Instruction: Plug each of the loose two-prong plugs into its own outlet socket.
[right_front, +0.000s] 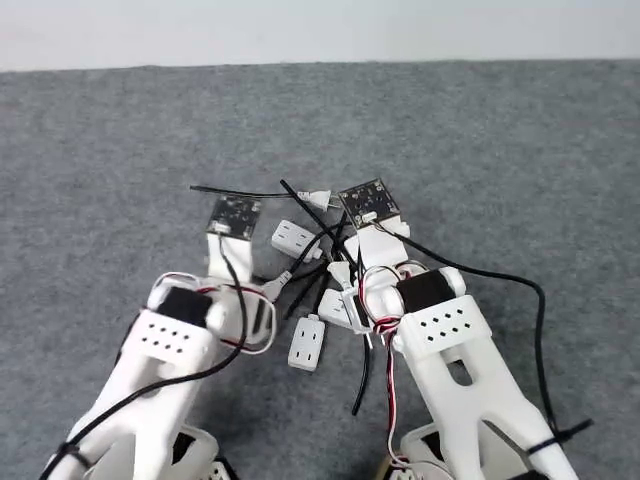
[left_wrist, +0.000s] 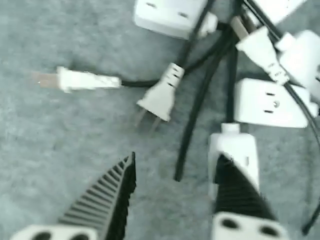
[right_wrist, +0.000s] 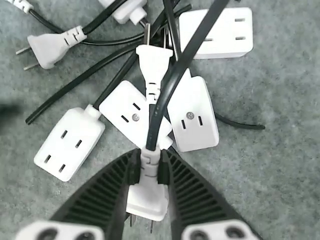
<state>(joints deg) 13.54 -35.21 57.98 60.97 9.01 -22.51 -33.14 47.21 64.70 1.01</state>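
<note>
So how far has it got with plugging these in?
Done: nothing yet; the sockets in view show bare slots. In hand: the right claw grips one white plug, prongs free. The left claw hangs open over the carpet near a loose plug. Left: every plug must go into a socket.

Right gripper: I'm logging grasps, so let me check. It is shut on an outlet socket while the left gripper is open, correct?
Not quite. The right gripper is shut on a white two-prong plug, its prongs showing, not on an outlet socket; the right wrist view shows it. The left gripper is indeed open.
</note>
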